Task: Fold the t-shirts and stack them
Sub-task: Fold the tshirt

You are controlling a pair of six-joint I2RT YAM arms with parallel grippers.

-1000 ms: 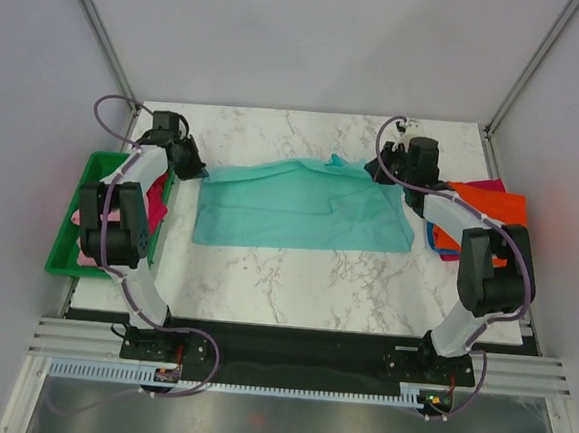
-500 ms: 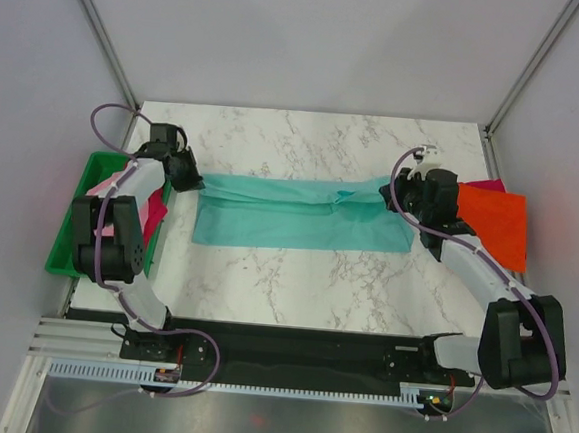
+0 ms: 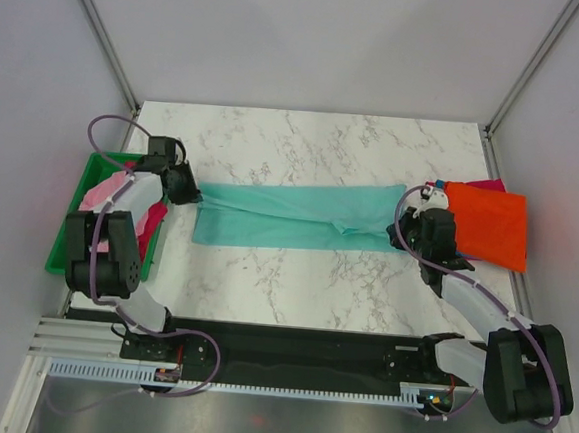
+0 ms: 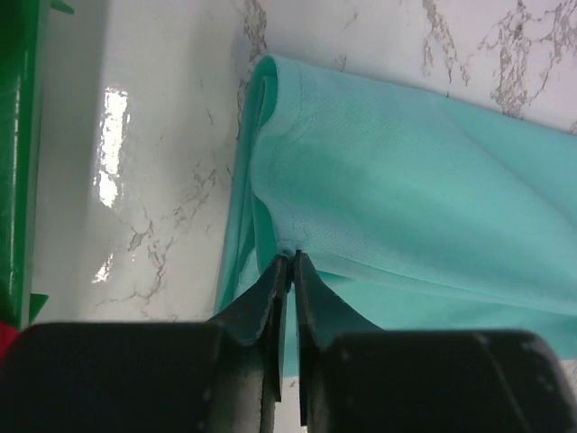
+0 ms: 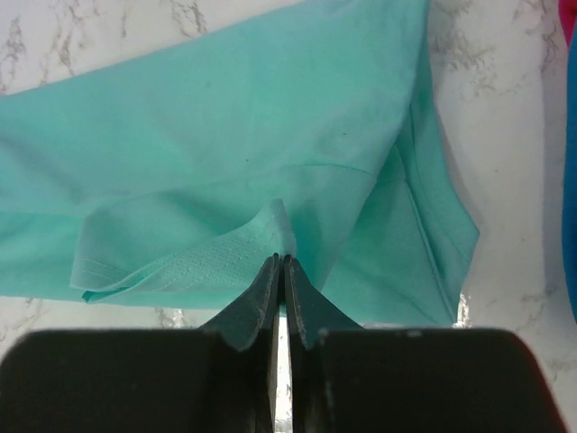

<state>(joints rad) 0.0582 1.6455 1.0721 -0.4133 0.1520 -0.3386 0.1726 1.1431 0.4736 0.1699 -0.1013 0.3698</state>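
The teal t-shirt point(image 3: 290, 215) lies across the middle of the marble table, doubled over into a long band. My left gripper point(image 3: 193, 193) is shut on its left end; in the left wrist view the fingertips point(image 4: 290, 262) pinch a fold of teal cloth point(image 4: 406, 180). My right gripper point(image 3: 405, 229) is shut on its right end; in the right wrist view the fingertips point(image 5: 282, 262) pinch a raised teal fold point(image 5: 234, 162). An orange t-shirt point(image 3: 489, 224) lies at the right, on top of a magenta one point(image 3: 491, 184). Pink and red shirts point(image 3: 106, 194) sit in the tray.
A green plastic tray point(image 3: 67, 244) stands at the table's left edge; its wall also shows in the left wrist view point(image 4: 16, 153). A blue cloth edge point(image 5: 572, 225) shows at the right of the right wrist view. Frame posts stand at the back corners.
Both grippers have drawn the far edge of the teal shirt toward the near side, folding it into a narrower band. The right arm has swung down and right, uncovering the orange shirt.
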